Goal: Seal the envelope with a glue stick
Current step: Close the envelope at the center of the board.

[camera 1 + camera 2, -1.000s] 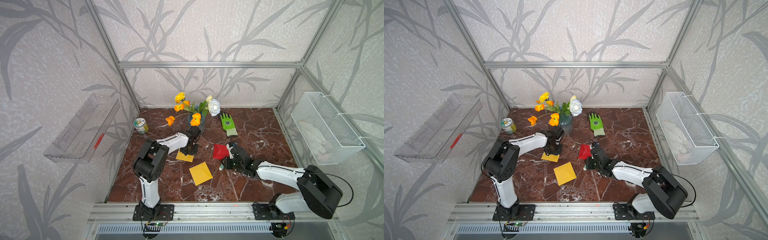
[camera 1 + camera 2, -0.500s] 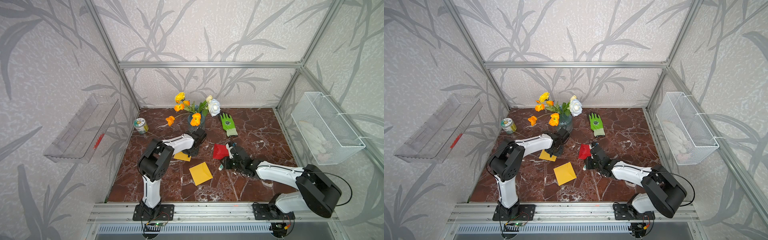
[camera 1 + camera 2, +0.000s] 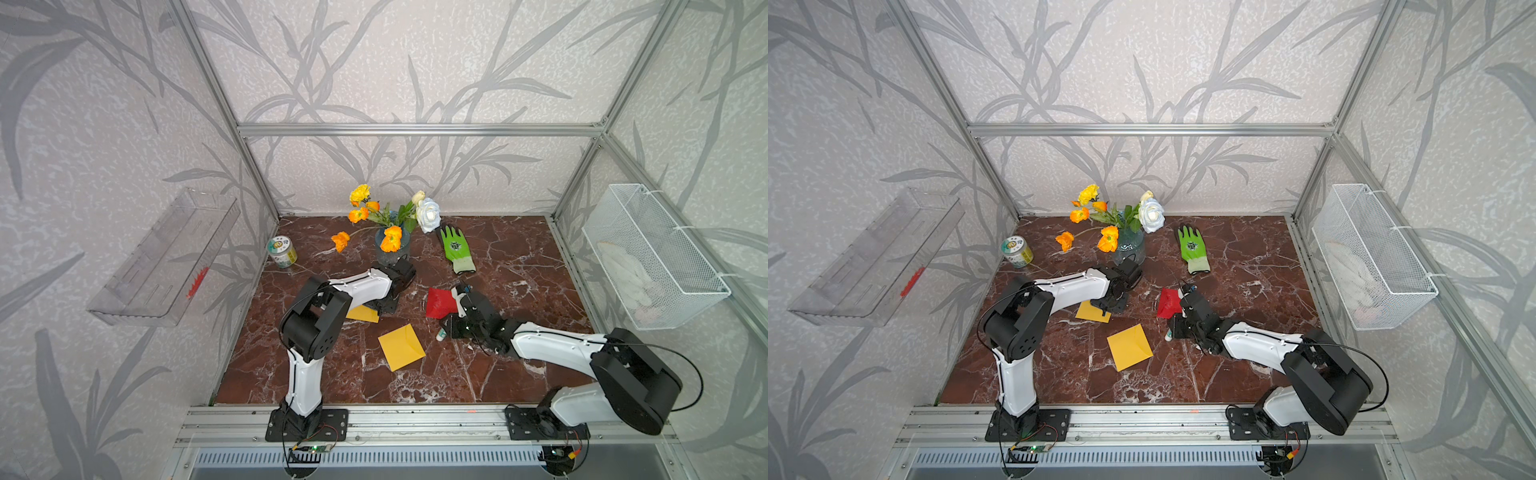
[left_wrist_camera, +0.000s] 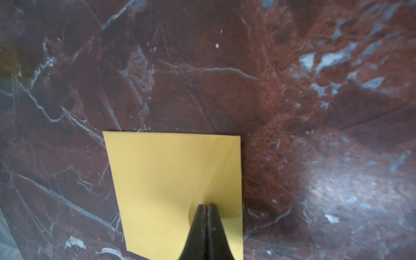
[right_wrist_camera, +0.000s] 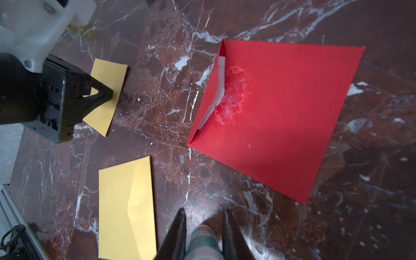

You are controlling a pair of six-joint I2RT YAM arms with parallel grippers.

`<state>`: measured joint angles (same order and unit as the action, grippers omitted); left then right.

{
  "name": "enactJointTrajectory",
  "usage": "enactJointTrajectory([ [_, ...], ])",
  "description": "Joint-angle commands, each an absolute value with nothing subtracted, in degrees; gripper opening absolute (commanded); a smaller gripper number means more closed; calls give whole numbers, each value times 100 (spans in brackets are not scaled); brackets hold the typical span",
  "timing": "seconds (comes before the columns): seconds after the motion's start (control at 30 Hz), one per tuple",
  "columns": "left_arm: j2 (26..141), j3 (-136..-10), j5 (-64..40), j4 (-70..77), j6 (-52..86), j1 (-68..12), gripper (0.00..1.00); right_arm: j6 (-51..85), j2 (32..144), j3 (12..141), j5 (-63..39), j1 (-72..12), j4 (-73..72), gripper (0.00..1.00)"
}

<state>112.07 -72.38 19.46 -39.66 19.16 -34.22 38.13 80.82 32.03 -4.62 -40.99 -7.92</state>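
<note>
Glue stick [image 5: 202, 242] clamped in right end effector [image 5: 203, 212], long axis along the fingers, free end angled down twd tabletop [image 3: 519, 266], near red envelope [image 5: 281, 117]: mouth open, white sheet inside. Left end effector [image 4: 206, 206] fingers together, tips on small yellow envelope [image 4: 162, 175]. Wire basket [image 3: 623, 208]: white items.

Soft, even light fills both top views, walls [image 3: 415, 62] bowing at the edges. Near the red envelope [image 5: 281, 117] the desk [image 5: 168, 112] throws a pale glare (rather smeary); the left wrist view is dim, blurred outward.
</note>
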Motion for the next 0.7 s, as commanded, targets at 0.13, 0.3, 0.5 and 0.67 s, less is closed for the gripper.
enactJointTrajectory([
  [0.13, 11319, -6667, 655, -3595, 2154, -3157, 0, 3840, 8096, 3217, -413, -4122, -587, 0],
  [0.3, 11194, -6154, -313, -3234, 2348, -2821, 0, 3838, 8077, 3243, -369, -4126, -489, 0],
  [0.5, 11156, -5641, -748, -2931, 2539, -2485, 0, 3886, 8187, 3370, -413, -4131, -363, 0],
  [0.67, 11173, -5092, -1389, -2377, 2742, -2017, 0, 3890, 8185, 3478, -380, -4175, -233, 0],
])
